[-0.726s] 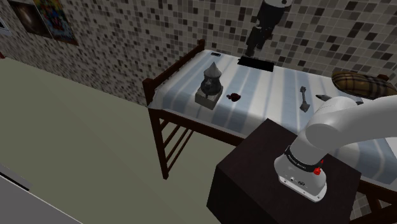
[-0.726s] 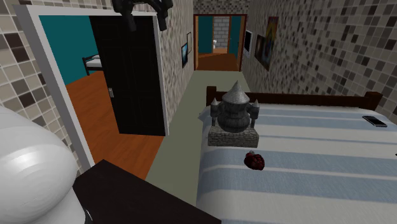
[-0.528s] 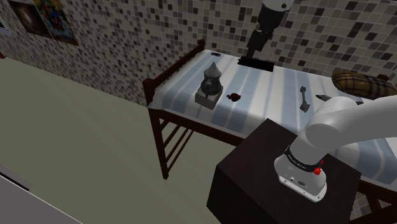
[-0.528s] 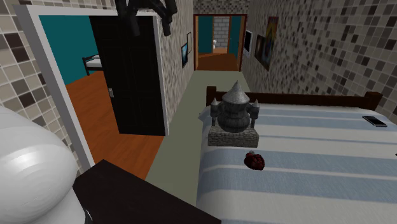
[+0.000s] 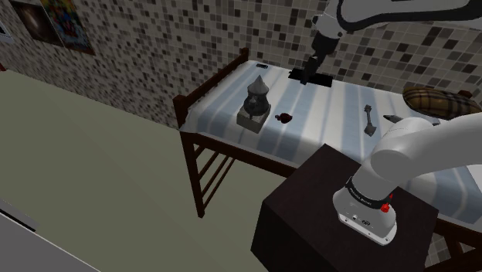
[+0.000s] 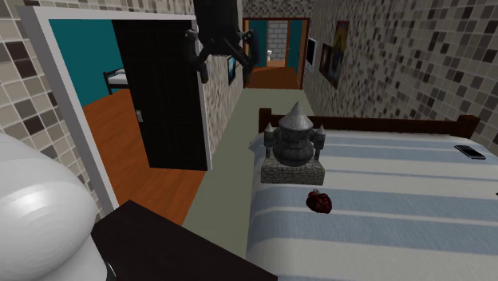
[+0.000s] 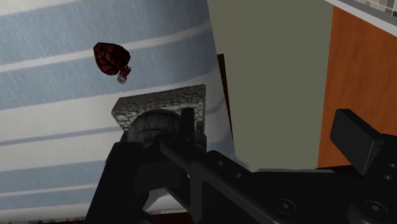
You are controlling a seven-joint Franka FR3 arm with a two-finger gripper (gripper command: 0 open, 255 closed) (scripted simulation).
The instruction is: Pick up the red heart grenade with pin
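Above the bed [image 6: 399,231] the gripper [image 6: 223,62] hangs spread, empty. In the second exterior view the grenade [image 6: 320,202] sits at the tower's [image 6: 294,144] five o'clock, so a descent might clip the tower.

shoulder view dim overall w/ a greyish cast; striped bed cover [image 5: 324,108] is the lightest patch, stand [image 5: 309,209] nearly black. soft highlight on the white arm [image 5: 417,143]; light src can't tell. second ext view brighter & even: orange floor [image 6: 160,187], teal wall [image 6: 80,48] flatly lit, gripper [image 6: 223,68] a black silhouette. wrist view mid-bright, flat shading; heart grenade [image 7: 111,58] reads dark red.
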